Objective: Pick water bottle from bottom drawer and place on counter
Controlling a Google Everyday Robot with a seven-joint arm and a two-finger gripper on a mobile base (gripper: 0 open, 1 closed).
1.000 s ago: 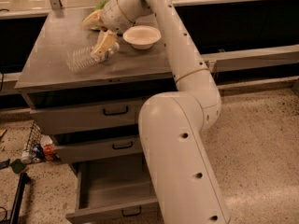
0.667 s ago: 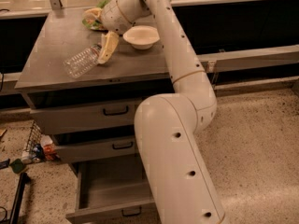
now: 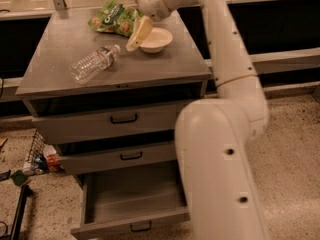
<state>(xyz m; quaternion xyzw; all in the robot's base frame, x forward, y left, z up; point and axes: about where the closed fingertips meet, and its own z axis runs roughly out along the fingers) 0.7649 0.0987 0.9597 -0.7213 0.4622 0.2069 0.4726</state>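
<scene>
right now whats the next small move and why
Probably raise the pincer clear of the counter. The water bottle already lies on its side there, apart from the open, empty pincer, which hangs by the white bowl and green snack bag. The bottom drawer stands open.

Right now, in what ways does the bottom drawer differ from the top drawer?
The bottom drawer is pulled out, its inside bare; the top drawer is pushed shut. The bottom drawer's front panel is narrower than the top drawer's. Both are grey with a small black loop handle. The gripper, open and holding nothing, hangs over the counter beside the white bowl; the water bottle lies on its side on the counter.
</scene>
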